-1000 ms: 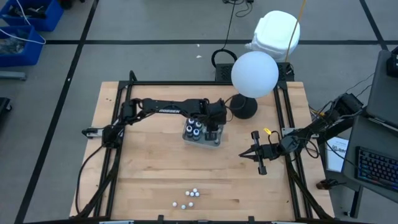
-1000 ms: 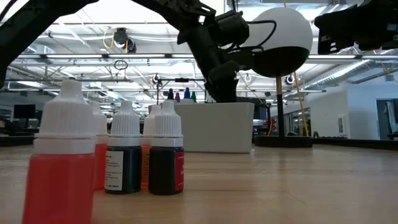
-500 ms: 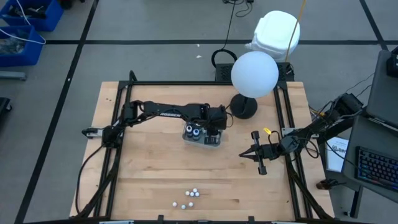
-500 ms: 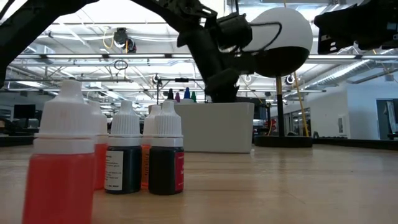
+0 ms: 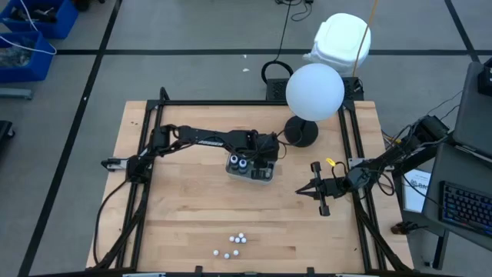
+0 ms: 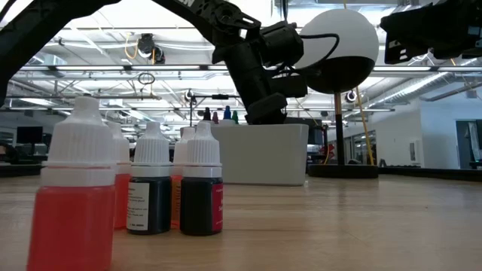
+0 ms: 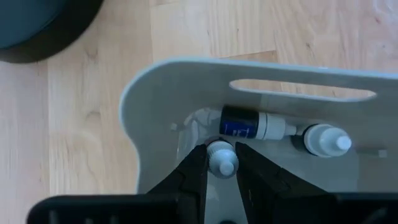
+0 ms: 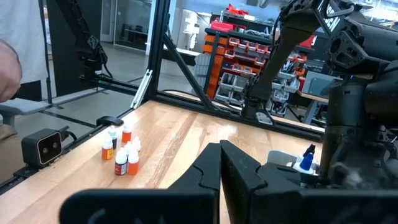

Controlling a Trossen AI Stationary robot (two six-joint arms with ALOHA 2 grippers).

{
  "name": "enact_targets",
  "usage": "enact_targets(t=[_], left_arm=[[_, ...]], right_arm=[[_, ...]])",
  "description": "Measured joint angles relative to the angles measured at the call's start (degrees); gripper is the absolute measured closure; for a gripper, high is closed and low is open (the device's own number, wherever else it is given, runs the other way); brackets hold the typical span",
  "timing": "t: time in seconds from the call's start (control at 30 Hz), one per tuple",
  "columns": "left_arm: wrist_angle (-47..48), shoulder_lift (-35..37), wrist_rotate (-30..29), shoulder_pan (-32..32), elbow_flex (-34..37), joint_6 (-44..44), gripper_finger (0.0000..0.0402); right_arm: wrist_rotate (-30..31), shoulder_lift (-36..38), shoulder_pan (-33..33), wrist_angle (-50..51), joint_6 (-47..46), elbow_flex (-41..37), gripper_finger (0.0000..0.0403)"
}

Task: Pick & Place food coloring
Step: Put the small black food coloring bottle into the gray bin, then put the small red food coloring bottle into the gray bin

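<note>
A grey tray (image 5: pixel 261 176) sits mid-table, and my left gripper (image 7: pixel 222 167) reaches down into it, part open around a small white-capped food coloring bottle (image 7: pixel 222 158). In the tray, a dark blue bottle (image 7: pixel 246 122) lies on its side and another white-capped one (image 7: pixel 323 139) stands beside it. Several more food coloring bottles (image 5: pixel 234 242) stand on their bases near the table's front edge; the low view shows them close up (image 6: pixel 151 192). My right gripper (image 5: pixel 318 191) is shut and holds nothing, above the table's right side. My left gripper has the bottle's white cap (image 7: pixel 223 163) between its two fingers (image 7: pixel 198 169), not yet pinched. They come from above, slanting steeply down. The bottle points cap-up toward the wrist, inside the tray. I cannot tell whether its base rests on the tray floor.
A black lamp base (image 5: pixel 301 132) with a white globe (image 5: pixel 314 91) stands just behind the tray. Black frame rails (image 5: pixel 355 154) run along the table's sides. Bare wood lies between the tray and the front bottles.
My left gripper has sunk a little deeper into the tray down to the bottle, still part open. My right arm has kept still.
</note>
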State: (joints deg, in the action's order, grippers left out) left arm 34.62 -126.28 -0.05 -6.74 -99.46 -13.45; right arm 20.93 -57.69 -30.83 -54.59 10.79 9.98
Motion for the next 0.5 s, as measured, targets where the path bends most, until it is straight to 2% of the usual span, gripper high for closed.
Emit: enact_targets(t=[0.5], left_arm=[[-0.08, 0.29, 0.09, 0.09, -0.6, 1.13, 0.0232]], right_arm=[[-0.02, 0.0, 0.0, 0.02, 0.42, 0.0, 0.0403]])
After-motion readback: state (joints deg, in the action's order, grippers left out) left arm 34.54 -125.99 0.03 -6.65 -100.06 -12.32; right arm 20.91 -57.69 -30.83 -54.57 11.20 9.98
